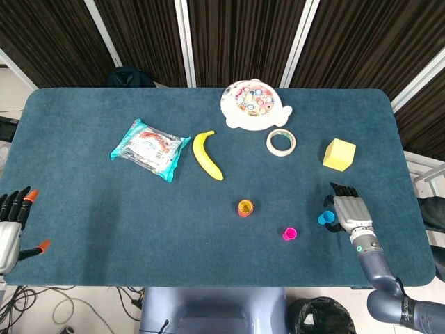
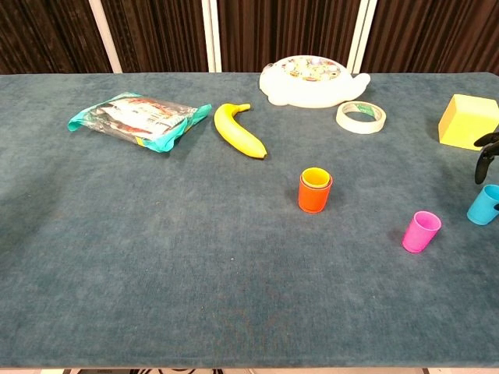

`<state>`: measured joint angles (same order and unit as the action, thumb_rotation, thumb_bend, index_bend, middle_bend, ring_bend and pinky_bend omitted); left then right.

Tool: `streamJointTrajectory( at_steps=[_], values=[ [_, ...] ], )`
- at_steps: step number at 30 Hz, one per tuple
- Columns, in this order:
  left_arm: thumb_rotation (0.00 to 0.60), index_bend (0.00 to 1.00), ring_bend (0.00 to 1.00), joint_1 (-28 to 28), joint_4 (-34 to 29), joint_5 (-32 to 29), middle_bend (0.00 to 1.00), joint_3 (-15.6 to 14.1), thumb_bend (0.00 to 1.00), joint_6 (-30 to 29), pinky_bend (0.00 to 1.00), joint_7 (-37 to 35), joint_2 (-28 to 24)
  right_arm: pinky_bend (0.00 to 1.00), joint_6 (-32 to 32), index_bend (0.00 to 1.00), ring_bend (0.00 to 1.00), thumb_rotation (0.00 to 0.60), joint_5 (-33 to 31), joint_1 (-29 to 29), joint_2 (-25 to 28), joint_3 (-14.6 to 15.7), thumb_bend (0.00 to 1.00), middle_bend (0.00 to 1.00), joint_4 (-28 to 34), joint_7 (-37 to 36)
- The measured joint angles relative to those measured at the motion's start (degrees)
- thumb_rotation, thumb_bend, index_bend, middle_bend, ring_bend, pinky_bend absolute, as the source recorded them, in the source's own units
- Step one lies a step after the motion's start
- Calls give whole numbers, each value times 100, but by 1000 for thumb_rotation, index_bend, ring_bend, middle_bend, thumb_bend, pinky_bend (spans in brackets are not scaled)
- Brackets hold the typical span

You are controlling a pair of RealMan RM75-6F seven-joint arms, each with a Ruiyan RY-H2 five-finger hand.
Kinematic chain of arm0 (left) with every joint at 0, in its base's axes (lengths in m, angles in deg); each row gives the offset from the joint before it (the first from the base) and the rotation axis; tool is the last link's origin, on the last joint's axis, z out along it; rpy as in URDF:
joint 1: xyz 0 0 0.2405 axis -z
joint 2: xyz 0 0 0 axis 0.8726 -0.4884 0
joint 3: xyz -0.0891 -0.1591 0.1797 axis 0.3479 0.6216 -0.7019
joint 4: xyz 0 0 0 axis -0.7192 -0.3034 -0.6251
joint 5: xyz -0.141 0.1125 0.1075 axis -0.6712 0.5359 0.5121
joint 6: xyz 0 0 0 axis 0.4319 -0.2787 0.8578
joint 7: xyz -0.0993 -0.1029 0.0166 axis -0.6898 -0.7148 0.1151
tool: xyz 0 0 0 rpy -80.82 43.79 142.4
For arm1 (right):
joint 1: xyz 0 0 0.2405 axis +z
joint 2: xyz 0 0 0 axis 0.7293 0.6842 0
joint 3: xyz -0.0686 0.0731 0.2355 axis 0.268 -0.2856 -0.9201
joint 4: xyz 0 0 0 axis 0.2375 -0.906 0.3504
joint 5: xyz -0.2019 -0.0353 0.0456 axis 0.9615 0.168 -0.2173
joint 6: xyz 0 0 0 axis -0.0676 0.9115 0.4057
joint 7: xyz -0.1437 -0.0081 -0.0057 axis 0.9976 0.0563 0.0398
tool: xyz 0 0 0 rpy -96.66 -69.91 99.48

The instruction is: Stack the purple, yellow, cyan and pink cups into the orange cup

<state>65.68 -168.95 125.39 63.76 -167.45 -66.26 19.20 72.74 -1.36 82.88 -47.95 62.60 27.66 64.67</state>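
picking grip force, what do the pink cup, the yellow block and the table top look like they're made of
Pink cup: likely hard plastic, smooth with uniform saturated colour and a thin rim. Yellow block: possibly foam or painted wood; matte faces, no gloss, cannot tell which. Table top: teal felt-like fabric, fuzzy mottled nap.
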Motion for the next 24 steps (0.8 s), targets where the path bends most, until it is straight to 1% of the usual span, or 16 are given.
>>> streamJointTrajectory(
  at_steps=[9, 13, 24],
  values=[
    [600, 0, 0, 2, 1, 2, 0, -6, 0, 5, 38, 26, 15, 19, -162, 440, 21, 600, 12, 14, -22, -56, 363, 0, -152, -27],
    [600, 0, 0, 1, 1, 6, 0, -8, 0, 2, 38, 33, 18, 20, -43, 456, 21, 600, 141, -125, -29, -42, 363, 0, -100, -78],
    [600, 0, 0, 3, 4, 2, 0, -6, 0, 4, 38, 37, 24, 20, -103, 503, 23, 600, 65, -144, -61, -124, 365, 0, -107, -8]
  ],
)
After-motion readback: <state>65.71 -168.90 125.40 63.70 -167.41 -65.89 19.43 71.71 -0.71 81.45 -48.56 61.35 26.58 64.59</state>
